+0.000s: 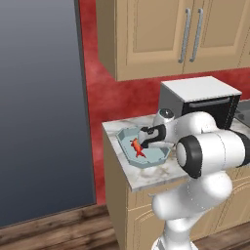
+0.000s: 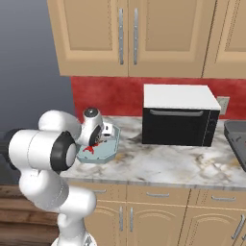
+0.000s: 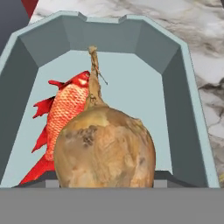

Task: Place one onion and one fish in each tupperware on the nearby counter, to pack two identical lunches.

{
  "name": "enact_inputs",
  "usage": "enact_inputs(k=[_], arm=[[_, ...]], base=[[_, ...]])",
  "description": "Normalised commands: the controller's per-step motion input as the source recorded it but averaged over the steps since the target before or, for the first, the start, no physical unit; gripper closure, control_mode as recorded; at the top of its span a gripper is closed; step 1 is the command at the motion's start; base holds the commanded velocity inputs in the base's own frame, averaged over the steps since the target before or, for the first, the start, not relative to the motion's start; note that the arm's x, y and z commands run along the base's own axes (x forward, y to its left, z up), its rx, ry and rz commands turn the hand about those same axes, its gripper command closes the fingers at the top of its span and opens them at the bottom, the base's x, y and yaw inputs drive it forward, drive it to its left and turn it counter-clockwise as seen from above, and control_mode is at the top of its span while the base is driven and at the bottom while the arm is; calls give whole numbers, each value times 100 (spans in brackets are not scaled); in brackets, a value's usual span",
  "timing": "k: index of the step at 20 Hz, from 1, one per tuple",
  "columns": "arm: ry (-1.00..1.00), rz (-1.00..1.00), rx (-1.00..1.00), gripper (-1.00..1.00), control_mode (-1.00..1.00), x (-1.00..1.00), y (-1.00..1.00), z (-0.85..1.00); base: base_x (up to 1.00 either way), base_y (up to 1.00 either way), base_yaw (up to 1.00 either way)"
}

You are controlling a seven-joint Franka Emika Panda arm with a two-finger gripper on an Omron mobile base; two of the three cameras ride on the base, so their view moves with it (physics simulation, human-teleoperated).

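Here the yellow-brown onion [image 3: 105,148] sits gripped in the gripper [image 1: 145,137] over the pale blue octagonal tupperware [image 1: 157,158] on the worktop [image 2: 158,166], a red fish [image 3: 65,113] inside; fingertips are hidden behind the bulb.

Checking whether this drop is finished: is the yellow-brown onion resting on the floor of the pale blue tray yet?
Cannot tell. In the hand view the onion fills the foreground over the tray beside the fish, hiding its underside; the base views hide it.
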Motion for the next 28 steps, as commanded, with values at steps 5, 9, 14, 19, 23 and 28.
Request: enact_inputs(k=[5,9,14,19,23,28], arm=[[0,0,0,-100,-100,24,1,-7],[1,-2,0,-100,-100,3,0,1],[2,-6,0,-100,-100,-10,0,19],[-2,-6,0,-100,-100,-86,-18,61],[-10,-2,0,-100,-100,-100,-44,74],[-4,0,0,-100,-100,-99,-77,66]], base=[[0,0,0],[0,0,0],[0,0,0],[0,0,0],[0,0,0],[0,0,0]])
